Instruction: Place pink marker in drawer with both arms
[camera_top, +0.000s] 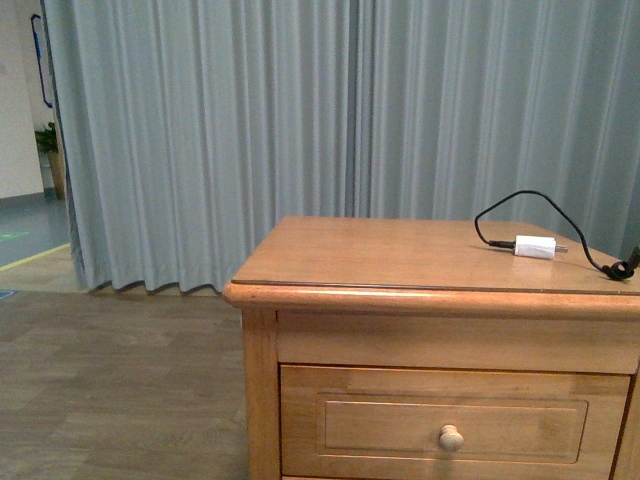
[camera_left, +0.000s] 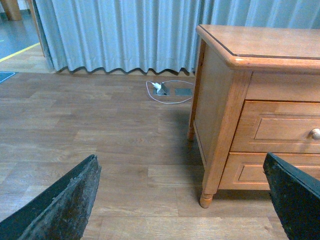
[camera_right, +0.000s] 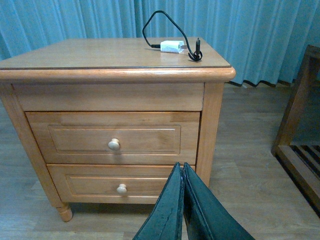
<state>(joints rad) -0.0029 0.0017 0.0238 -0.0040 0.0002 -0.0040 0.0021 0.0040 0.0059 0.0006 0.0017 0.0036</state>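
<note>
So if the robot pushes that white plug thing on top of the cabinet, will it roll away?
Probably not: the white charger plug looks blocky, so it should slide. Its black cable looks floppy and would likely drag behind. It seems small and light.

Black left hand (camera_left: 182, 200), dark teal-black right hand (camera_right: 182, 200), rough-edged fingers

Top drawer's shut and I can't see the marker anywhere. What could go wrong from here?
1. No pink marker shows in any view; only a charger with its cable lies on the cabinet, so a wrong pick is possible.
2. The drawer is closed and the lower drawer has a similar knob; the wrong one might get pulled.
3. The right gripper is shut and must open before grasping the knob.
</note>
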